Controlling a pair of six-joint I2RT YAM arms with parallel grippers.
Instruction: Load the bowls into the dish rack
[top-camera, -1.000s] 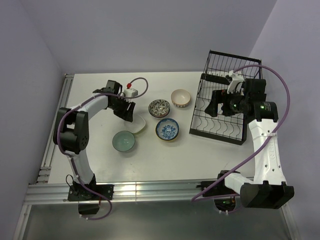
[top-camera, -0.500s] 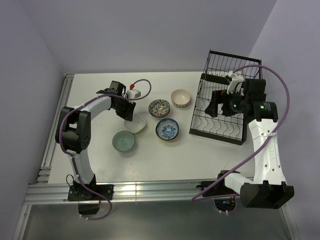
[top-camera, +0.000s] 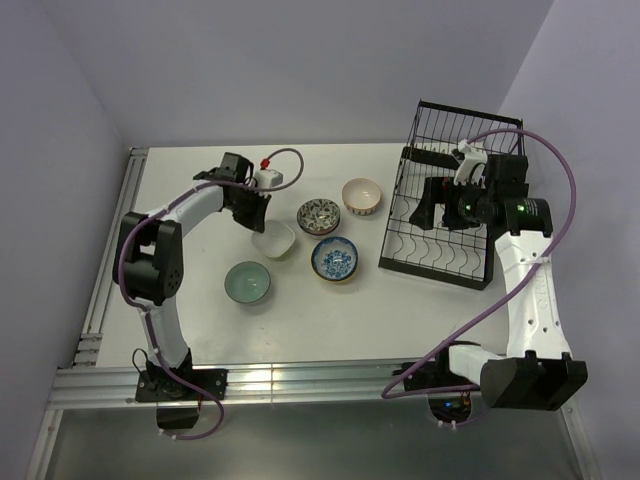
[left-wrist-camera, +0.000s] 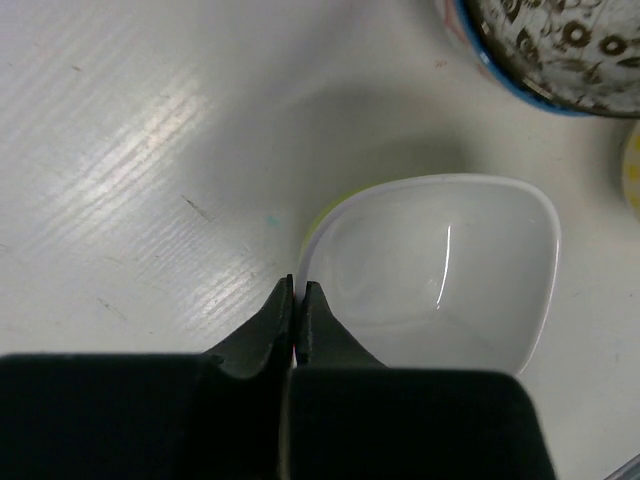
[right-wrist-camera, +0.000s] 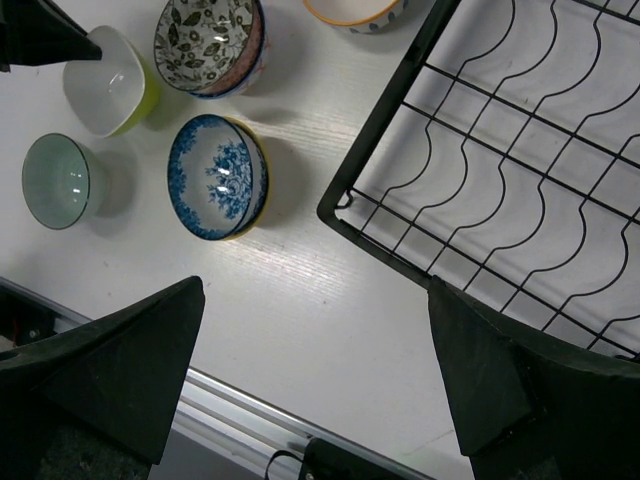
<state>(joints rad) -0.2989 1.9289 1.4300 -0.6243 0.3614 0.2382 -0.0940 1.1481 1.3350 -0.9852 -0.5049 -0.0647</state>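
- The left gripper (left-wrist-camera: 298, 296) was pinched almost shut on the rim of the white bowl (left-wrist-camera: 440, 260), with one finger inside the rim and one outside.
- The white bowl was tilted, with a yellow-green outer wall showing along its edge. Whether its base touched the table (top-camera: 200, 300) could not be told.
- The floral bowl (top-camera: 320, 215) sat upright just to the white bowl's right, close to it but apart.
- The blue bowl (top-camera: 334, 259) stood on the near side of the floral one. The teal bowl (top-camera: 248, 281) stood nearer the arm bases, to the left of the blue one.
- The cream bowl (top-camera: 362, 195) sat farthest back, near the rack (top-camera: 432, 275) and not touching it.
- All five bowls were on the table side, outside the rack.
- The right gripper (right-wrist-camera: 320, 370) was spread wide and held nothing. It hovered above the rack's left edge, over the curved slots.
- The rack stood at the table's right side, with its taller basket section at the far end.
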